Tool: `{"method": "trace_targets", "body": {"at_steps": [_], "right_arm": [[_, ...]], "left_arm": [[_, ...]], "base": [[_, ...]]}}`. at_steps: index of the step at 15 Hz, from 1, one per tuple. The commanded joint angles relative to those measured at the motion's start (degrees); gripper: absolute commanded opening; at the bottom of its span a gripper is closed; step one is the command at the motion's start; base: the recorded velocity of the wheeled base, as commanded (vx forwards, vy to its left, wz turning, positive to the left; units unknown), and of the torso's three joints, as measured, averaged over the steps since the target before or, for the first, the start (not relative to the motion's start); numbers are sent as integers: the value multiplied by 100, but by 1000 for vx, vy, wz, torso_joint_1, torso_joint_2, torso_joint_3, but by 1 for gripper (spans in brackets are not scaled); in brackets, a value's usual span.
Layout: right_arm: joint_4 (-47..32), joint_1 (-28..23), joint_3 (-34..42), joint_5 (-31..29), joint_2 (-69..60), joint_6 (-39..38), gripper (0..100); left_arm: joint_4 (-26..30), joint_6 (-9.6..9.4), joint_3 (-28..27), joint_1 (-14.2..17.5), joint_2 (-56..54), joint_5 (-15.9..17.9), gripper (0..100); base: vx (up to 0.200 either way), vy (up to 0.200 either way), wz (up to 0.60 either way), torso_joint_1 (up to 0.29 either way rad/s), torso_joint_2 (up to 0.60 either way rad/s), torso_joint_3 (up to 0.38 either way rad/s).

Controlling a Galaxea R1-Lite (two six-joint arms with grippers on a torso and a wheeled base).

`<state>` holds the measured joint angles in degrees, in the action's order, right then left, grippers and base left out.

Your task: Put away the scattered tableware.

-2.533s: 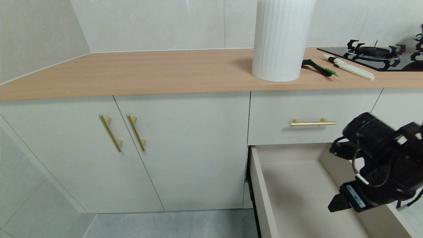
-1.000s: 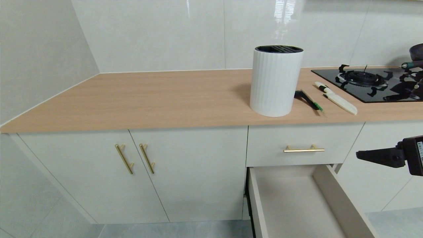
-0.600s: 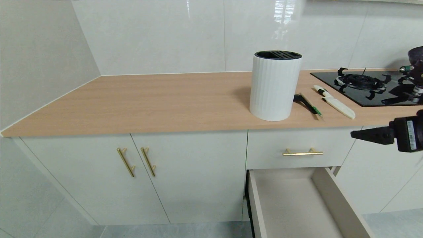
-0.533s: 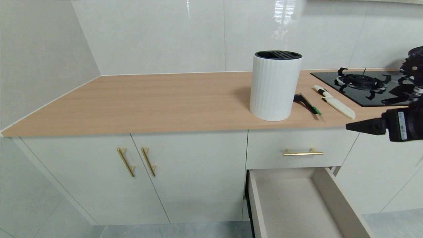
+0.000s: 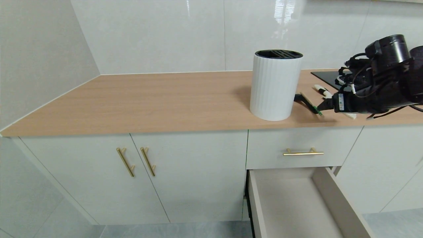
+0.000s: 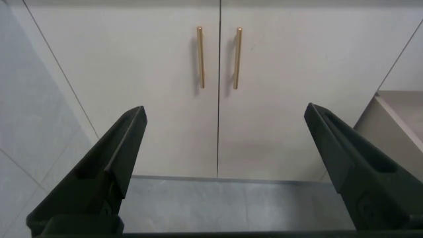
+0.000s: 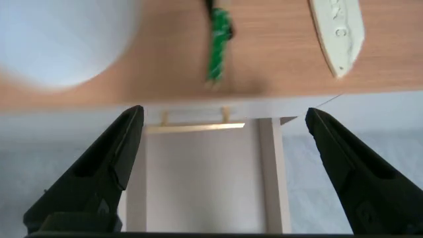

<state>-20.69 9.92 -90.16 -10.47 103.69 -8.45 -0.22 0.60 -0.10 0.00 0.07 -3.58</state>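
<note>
The right gripper [image 5: 323, 106] has risen from the drawer fronts and is hovering over the front edge of the worktop [image 5: 165, 99], spread wide, holding nothing. Beneath it the drawer [image 5: 258, 201] is standing open. Just ahead the green-handled tool [image 5: 309, 103] and white knife [image 5: 321, 90] are lying, the ribbed holder [image 5: 276, 86] to its left. The left gripper [image 6: 221, 172] is gaping, empty.

Right tool [image 5: 323, 106] blk, tapered; blk cables, white label.
</note>
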Motion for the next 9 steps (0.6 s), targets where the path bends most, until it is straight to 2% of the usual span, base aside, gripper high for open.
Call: {"method": "trace_targets", "body": {"at_steps": [1,6,9], "right_arm": [[100,-78,-212,-16,661,-96,100],[610,-78,-195,-16,863,-219,100],[654,-69,-195,-16,889,-227,100]], "left_arm": [[-4,2,1,0,1,-2,100],[-4,2,1,0,1,-2,100],[-4,2,1,0,1,-2,100]], "base": [[0,0,0,0,0,0],[0,0,0,0,0,0],[0,0,0,0,0,0]]}}
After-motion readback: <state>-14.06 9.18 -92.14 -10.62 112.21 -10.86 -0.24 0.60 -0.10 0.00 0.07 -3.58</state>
